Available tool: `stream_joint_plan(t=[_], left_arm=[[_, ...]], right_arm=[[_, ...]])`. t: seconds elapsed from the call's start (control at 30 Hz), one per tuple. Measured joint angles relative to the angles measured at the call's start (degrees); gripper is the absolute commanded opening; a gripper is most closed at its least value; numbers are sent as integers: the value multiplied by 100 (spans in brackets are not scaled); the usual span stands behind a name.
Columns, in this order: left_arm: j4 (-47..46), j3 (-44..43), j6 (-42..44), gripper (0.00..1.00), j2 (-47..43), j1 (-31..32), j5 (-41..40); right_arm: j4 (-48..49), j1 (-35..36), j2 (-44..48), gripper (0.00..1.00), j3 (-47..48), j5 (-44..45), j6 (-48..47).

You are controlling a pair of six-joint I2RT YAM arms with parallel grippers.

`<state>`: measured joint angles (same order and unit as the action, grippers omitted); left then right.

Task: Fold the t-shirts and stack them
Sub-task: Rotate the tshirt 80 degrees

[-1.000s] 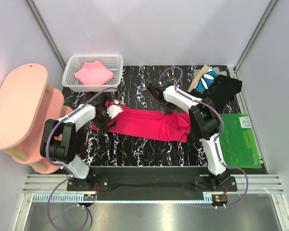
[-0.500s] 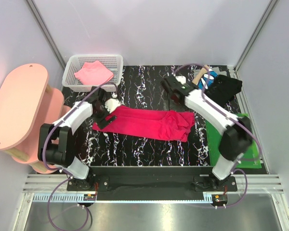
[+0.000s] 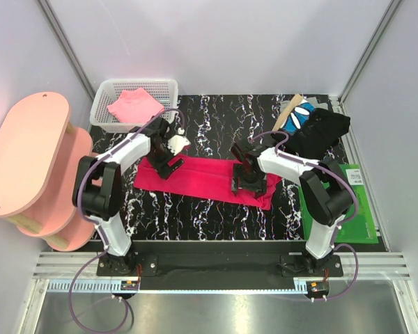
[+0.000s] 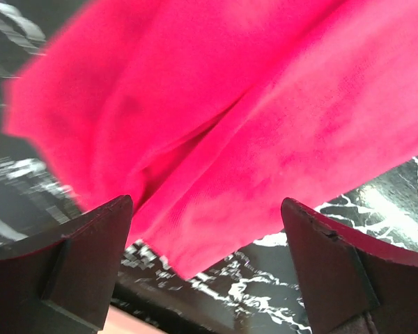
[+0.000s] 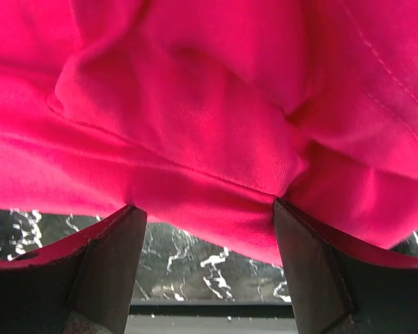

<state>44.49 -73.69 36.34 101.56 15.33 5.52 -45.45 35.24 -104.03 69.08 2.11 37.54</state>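
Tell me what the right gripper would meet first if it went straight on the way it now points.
The red shirt. The right gripper points down at that shirt's right end with its jaws open, and cloth fills the line ahead. How near it already is, the pictures don't settle.

A robot test cell in a lab; plain white walls (image 3: 216, 42) enclose a black marbled table (image 3: 209, 118); aluminium rail (image 3: 216, 268) at six o'clock; pink shelf (image 3: 28, 153) at nine o'clock.
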Motion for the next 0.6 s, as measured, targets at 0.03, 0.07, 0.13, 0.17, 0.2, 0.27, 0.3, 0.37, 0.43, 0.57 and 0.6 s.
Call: stream_joint_plan(t=[0.03,0.07,0.13,0.17,0.2,0.27,0.3,0.37,0.43,0.57,0.6], left_arm=[[4,0,-13,93,138,-4,-13],[-2,2,-22,93,262,-20,-26],[-7,7,-28,92,455,-63,-74],[-9,9,-31,92,527,-90,-92],[-22,11,-31,93,581,-125,-101],[-59,37,-26,92,632,-214,-107],[-87,79,-17,91,632,-278,-111],[-127,179,7,91,619,-417,-116],[-164,348,31,91,496,-584,-70],[-264,1005,157,89,17,-942,83],[-269,1169,184,89,-116,-1032,136]], right_arm=[[42,0,-55,80,0,17,11],[74,0,-92,79,2,26,24],[83,-4,-146,79,13,44,37],[68,-7,-173,79,31,61,52],[61,-7,-188,79,42,72,57],[55,-20,-201,79,46,96,83],[55,-31,-203,78,46,96,94],[55,-74,-208,79,44,85,116],[55,-138,-219,78,44,59,127],[57,-350,-262,78,103,-46,107],[55,-402,-289,78,144,-81,87]])
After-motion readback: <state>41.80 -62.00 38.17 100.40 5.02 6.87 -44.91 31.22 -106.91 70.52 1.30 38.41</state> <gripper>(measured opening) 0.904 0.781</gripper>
